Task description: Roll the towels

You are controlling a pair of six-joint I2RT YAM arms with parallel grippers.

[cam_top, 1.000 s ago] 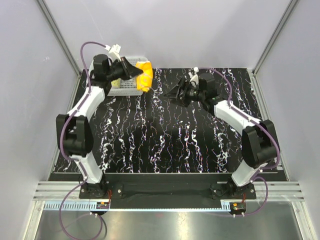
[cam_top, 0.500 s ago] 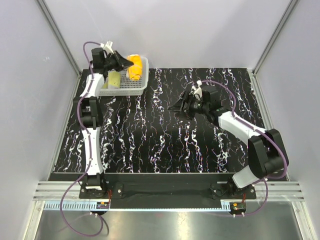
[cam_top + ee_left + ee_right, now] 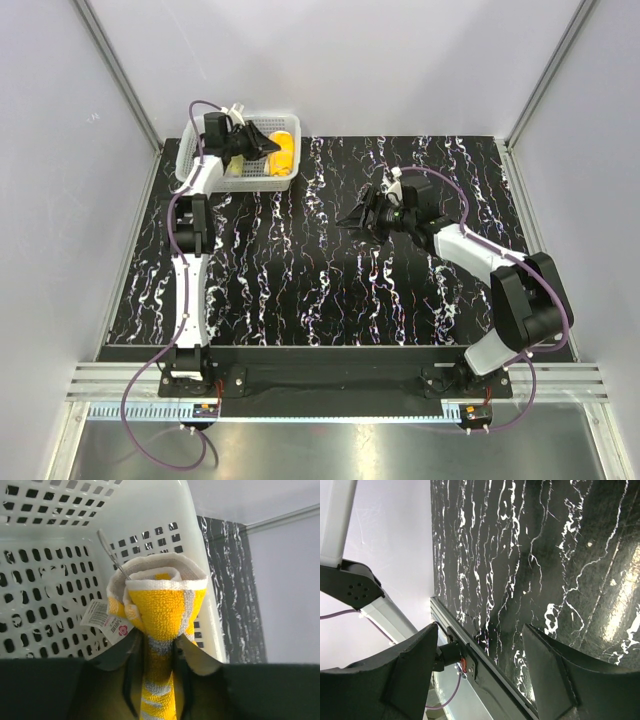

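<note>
My left gripper (image 3: 262, 146) is opening around a rolled yellow towel (image 3: 283, 151) with grey and white stripes, letting it go inside the white perforated basket (image 3: 187, 160) at the table's back left. In the left wrist view the towel roll (image 3: 157, 605) stands between my fingers (image 3: 117, 655), its white label hanging at the left, the basket wall (image 3: 50, 580) behind it. A pale yellow-green towel (image 3: 234, 167) lies in the basket beside it. My right gripper (image 3: 352, 216) is open and empty above the middle of the table; in the right wrist view (image 3: 480, 645) nothing is between its fingers.
The black marbled table top (image 3: 320, 290) lies between the arms. Grey enclosure walls and metal posts surround it. The basket's near rim (image 3: 250, 185) sits close to the left arm's upper link.
My left gripper carried the yellow towel from the basket's right edge down into the basket. The basket shifted slightly. My right gripper drew back a little toward the table's middle.
</note>
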